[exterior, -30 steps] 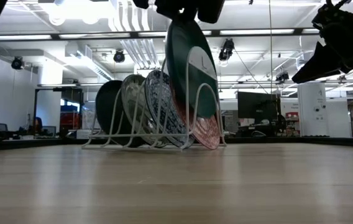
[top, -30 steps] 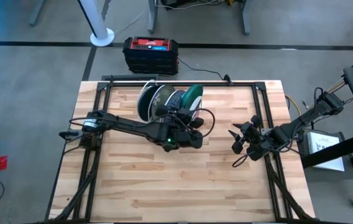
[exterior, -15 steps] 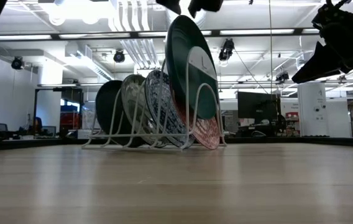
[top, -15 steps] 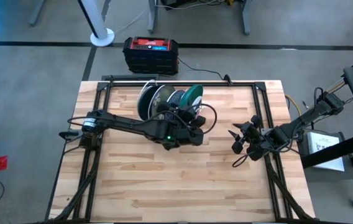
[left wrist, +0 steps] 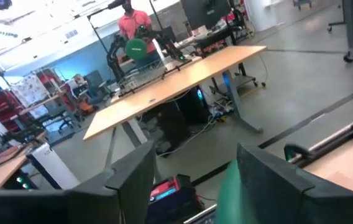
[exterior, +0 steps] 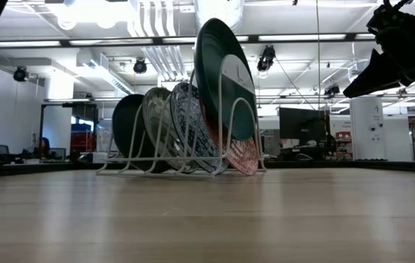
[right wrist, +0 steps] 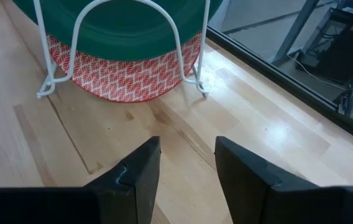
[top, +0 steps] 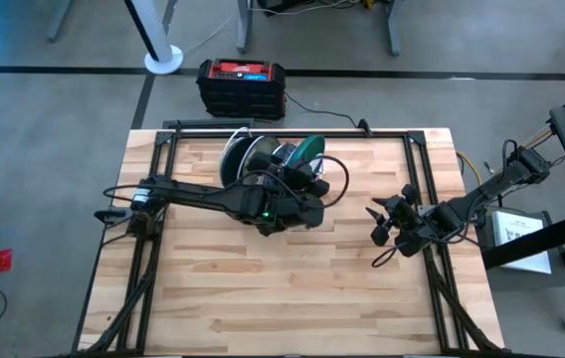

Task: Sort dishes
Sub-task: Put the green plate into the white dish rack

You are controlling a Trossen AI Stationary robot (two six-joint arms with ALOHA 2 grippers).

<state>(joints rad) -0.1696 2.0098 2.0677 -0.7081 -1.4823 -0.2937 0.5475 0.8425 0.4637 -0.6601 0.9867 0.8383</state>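
Observation:
A white wire rack (exterior: 120,165) at the table's far middle holds several dishes on edge: a dark teal plate (exterior: 126,128), an olive mottled one (exterior: 156,117), a blue-and-white speckled one (exterior: 189,120), a red-and-white one (right wrist: 127,78) and a tall green plate (exterior: 222,80). The green plate stands tilted at the rack's right end, its lower edge between the wires. My left gripper (top: 300,179) hovers open above the green plate's rim (left wrist: 229,190), clear of it. My right gripper (right wrist: 186,168) waits open, low over the table's right side (top: 377,227).
A red-and-black box (top: 243,88) sits on the floor past the far edge. Black frame rails (top: 422,189) run along the table's sides. Bare wood (top: 282,288) stretches from the rack to the near edge. A paper sheet (top: 521,234) lies off the right side.
My left gripper has opened and let go of the green plate's top rim, then risen straight up out of the low view. The green plate stays standing in the rack.

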